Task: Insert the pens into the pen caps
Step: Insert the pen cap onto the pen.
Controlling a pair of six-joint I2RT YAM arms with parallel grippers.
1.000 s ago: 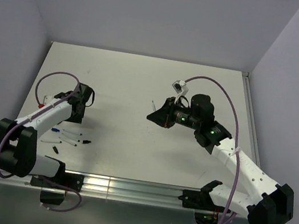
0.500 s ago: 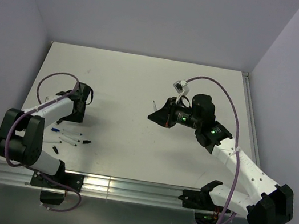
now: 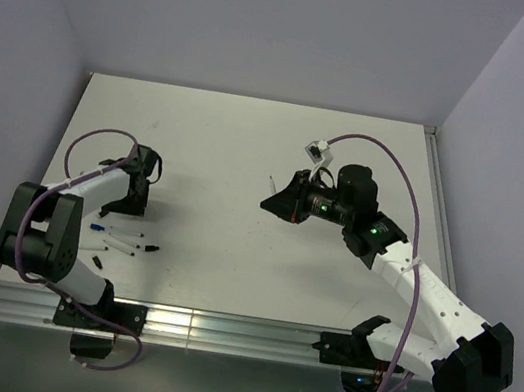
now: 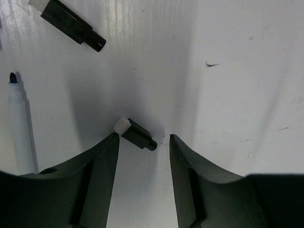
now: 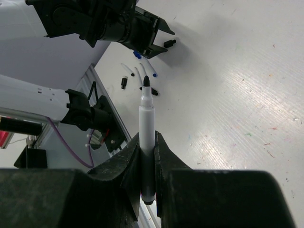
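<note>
**Cap between open jaws, pen clamped and waiting**

Straddles a black pen cap (image 4: 135, 134) with the left gripper (image 4: 142, 138), jaws open and low over the table (image 4: 228, 71). The cap lies slantwise there, white end just beside one finger, dark end pointing into the gap. Clamps a white pen (image 5: 146, 118) in the right gripper (image 5: 147, 142), jaws closed on the barrel, dark tip free, well apart from the left arm. Leaves a second cap (image 4: 71, 23) and another pen (image 4: 19, 128) loose nearby.

Could go wrong on closing: slanted like that, likely to swivel or squirt out rather than be pinched square. Cannot tell which end is the mouth. Might end gripped with the opening covered or skewed, leaving no clean entry for the tip.
</note>
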